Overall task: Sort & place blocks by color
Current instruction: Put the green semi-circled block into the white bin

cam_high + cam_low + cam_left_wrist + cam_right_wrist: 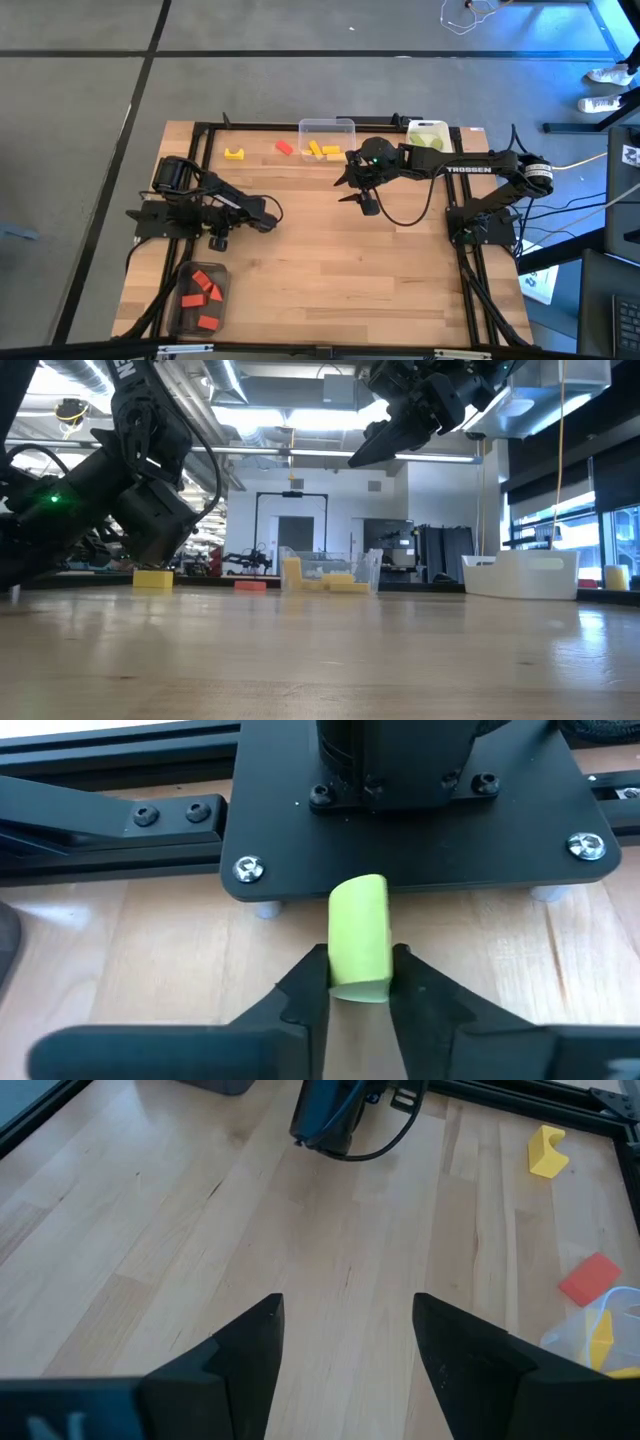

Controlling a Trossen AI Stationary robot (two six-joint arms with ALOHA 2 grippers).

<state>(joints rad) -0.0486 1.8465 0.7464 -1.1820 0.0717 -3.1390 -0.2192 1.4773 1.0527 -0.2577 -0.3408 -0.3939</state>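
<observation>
My left gripper pinches a small light green block by its two sides near the table's left edge. It looks light, hard and smooth, so I squeeze gently. My right gripper hangs partly open, holding nothing, near the table's far edge.

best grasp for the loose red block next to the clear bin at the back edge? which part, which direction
Take the red block from above, fingers across its two flat long sides. It lies flat on the table, apart from the clear container and the yellow arch, so both sides look free. The right gripper is open and nearest. The left gripper holds a green block.
</observation>
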